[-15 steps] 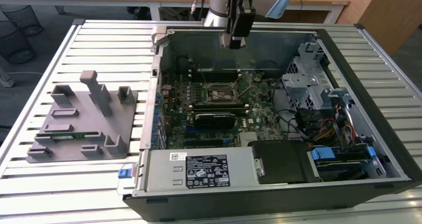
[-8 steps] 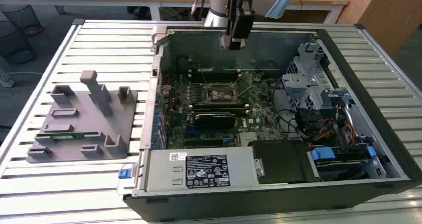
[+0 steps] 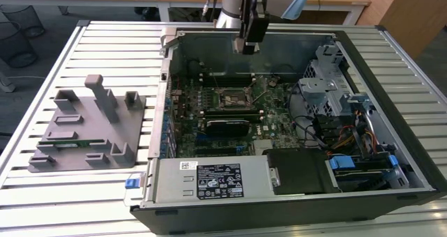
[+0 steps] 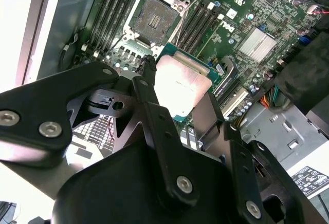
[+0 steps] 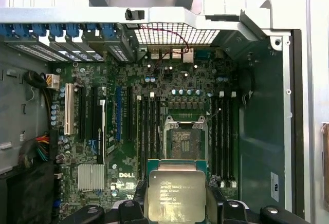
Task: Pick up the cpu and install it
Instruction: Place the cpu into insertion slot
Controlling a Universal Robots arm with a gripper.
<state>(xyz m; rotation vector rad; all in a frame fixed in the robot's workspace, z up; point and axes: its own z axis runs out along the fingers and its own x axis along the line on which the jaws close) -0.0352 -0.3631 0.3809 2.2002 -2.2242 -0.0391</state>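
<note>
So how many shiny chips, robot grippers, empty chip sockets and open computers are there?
cpu, the shiny chip: 1
gripper: 1
empty socket: 1
open computer case: 1
Total: 4

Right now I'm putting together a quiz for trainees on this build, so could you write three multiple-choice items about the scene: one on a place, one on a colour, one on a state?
1. Where is the cpu?
A: on the table.
B: between the fingers of the gripper, above the motherboard.
C: on the grey stand.

2. What colour is its top?
A: silver.
B: black.
C: blue.

3. What state is the socket in?
A: holding a chip.
B: under a heat sink.
C: bare, no chip in it.

Answers:
1. B, because both wrist views show the fingers flanking it over the board.
2. A, because its lid shines silver.
3. C, because its contact field lies uncovered.
</note>
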